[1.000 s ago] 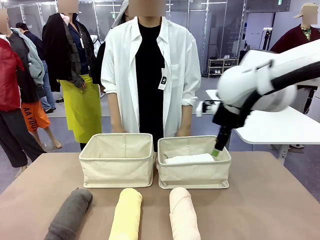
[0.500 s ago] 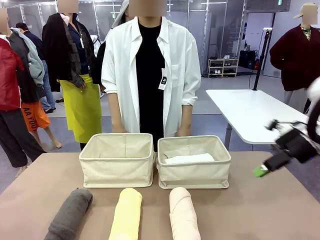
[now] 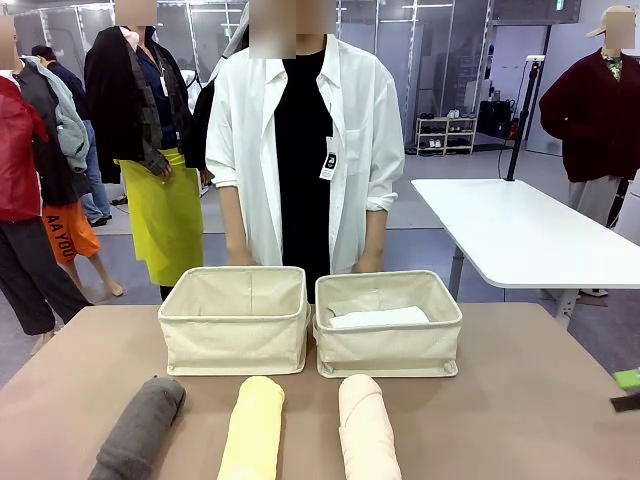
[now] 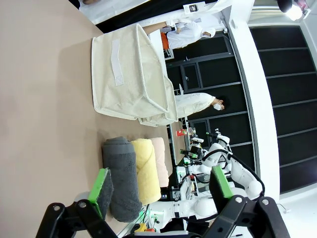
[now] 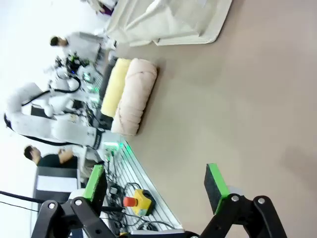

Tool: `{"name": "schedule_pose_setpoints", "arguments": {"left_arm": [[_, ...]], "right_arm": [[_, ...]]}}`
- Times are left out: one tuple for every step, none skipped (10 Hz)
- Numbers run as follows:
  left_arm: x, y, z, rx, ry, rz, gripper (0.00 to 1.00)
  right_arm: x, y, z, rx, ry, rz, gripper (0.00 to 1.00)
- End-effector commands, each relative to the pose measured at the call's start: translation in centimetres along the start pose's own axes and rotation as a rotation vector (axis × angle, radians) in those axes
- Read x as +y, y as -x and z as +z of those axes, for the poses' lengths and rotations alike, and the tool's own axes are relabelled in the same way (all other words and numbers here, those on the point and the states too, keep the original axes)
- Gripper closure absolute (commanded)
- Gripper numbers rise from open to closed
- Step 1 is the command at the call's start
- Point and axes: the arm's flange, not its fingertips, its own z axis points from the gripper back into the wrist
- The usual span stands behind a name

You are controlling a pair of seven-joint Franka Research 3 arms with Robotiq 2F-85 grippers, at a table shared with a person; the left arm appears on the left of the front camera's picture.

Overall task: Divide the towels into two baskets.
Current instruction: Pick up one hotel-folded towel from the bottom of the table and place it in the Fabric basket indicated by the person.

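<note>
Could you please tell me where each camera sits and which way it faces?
Front: fixed on the robot's side, facing across the left basket and right basket to the person; a green fingertip at the right edge.
Left wrist: on the left arm, rolled, looking past the open left gripper at the grey towel.
Right wrist: on the right arm, looking past the open right gripper at the pink towel.
Shared: all three show the yellow towel.

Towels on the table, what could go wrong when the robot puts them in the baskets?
The yellow towel and pink towel lie close together, so grabbing one might drag the other. The soft rolls could unroll when lifted. The right basket already holds the white towel; the left basket looks empty, so too many going right would split them unevenly.
</note>
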Motion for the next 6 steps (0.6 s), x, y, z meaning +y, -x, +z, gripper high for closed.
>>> {"name": "schedule_pose_setpoints", "arguments": {"left_arm": [[-0.2, 0.1, 0.3, -0.005, 0.006, -0.003, 0.0], [-0.2, 0.1, 0.3, -0.005, 0.006, -0.003, 0.0], [-0.2, 0.1, 0.3, -0.005, 0.006, -0.003, 0.0], [-0.2, 0.1, 0.3, -0.005, 0.006, -0.003, 0.0], [-0.2, 0.1, 0.3, -0.005, 0.006, -0.003, 0.0], [-0.2, 0.1, 0.3, -0.005, 0.006, -0.003, 0.0]], "right_arm": [[-0.1, 0.5, 1.3, -0.072, -0.041, 0.017, 0.0], [0.0, 0.1, 1.3, -0.053, -0.053, 0.035, 0.0], [-0.2, -0.8, 0.9, -0.032, -0.07, 0.064, 0.0], [-0.2, 1.3, 1.8, -0.051, -0.033, -0.016, 0.0], [-0.2, 1.3, 1.8, -0.051, -0.033, -0.016, 0.0], [-0.2, 1.3, 1.8, -0.051, -0.033, -0.016, 0.0]]}}
